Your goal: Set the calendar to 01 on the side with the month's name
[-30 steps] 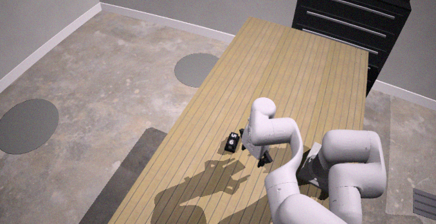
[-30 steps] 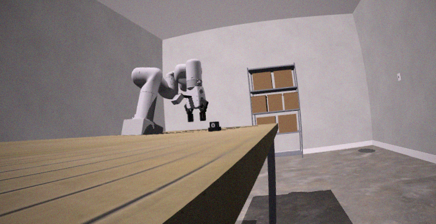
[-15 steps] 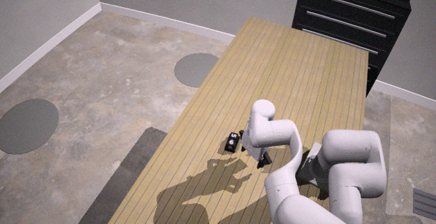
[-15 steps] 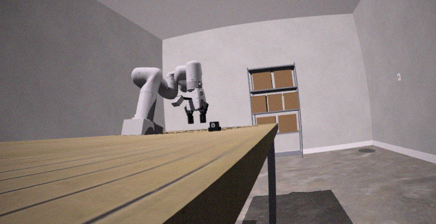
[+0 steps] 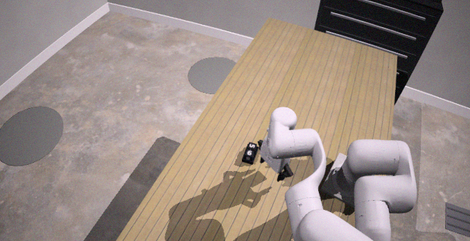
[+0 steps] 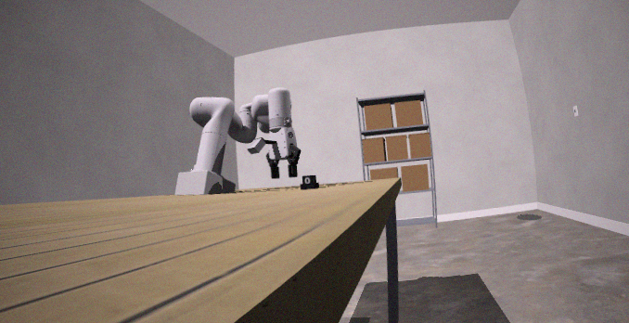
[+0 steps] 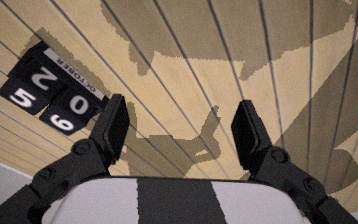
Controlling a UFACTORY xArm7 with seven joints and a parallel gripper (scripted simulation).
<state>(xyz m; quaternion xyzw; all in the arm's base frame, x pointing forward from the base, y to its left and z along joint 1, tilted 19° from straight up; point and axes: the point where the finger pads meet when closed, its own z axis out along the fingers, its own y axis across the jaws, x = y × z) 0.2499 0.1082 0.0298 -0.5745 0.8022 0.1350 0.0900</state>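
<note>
Currently the black two-fingered claw [image 7: 180,132] is hanging spread wide above the wooden slatted table [image 7: 290,75], gripping nothing, with only planks and shadow showing between its fingers. Just beside the finger seen on the left of the wrist view, the small black calendar tray [image 7: 75,76] is sitting flat on the table, its white month strip reading OCTOBER. Inside it two black number cubes are standing side by side: one cube [image 7: 32,85] is showing 2 toward the strip and 5 on its adjoining face, the other cube [image 7: 70,112] is showing 0 and 6. From the exterior view the tray [image 6: 309,182] is resting near the table's edge, apart from the claw [image 6: 283,171].
</note>
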